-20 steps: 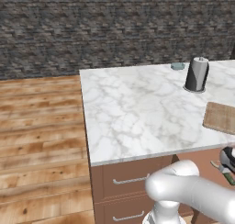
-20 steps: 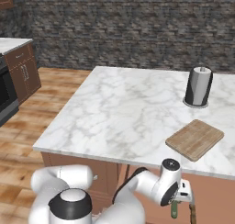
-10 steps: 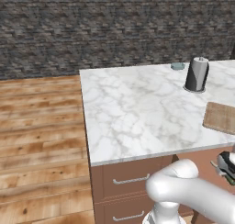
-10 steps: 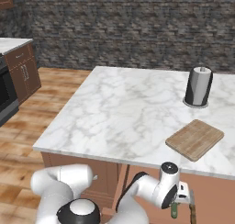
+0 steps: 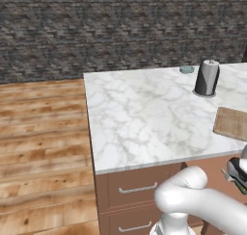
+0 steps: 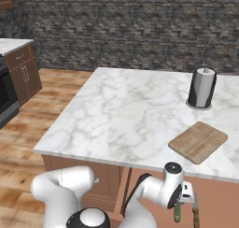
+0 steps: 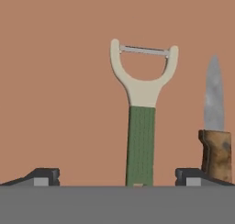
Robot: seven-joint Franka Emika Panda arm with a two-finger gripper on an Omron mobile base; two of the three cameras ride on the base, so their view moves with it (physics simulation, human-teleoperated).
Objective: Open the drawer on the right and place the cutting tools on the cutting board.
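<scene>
We read the reddish-brown wooden drawer with its plain brown floor (image 7: 59, 81) as already pulled out, since the hand view looks straight onto that floor with both cutting tools lying on it; the opening step is therefore done. What remains, in our judgement, is the whole of the transfer: the flat rectangular tan wooden cutting board (image 6: 198, 141) on the white marble countertop (image 6: 121, 115) carries nothing, and the tall grey cylinder on its dark base (image 6: 202, 88) stands well apart from it toward the back. The peeler with the dark green handle and pale Y-shaped head (image 7: 141, 126) lies along the middle of the hand view, handle end nearest the camera, blade bar farthest. Just beside it lies a small knife with a brown wooden handle and grey blade (image 7: 214, 126), apart from the peeler and roughly parallel to it. We see the white arm folded low in front of the cabinet, below the counter edge, the hand pointing down into the drawer. The two-finger gripper (image 7: 117, 175) has its dark tips spread wide to either side of the green handle, touching neither tool and holding nothing. We judge the step in hand to be the approach to the peeler.
</scene>
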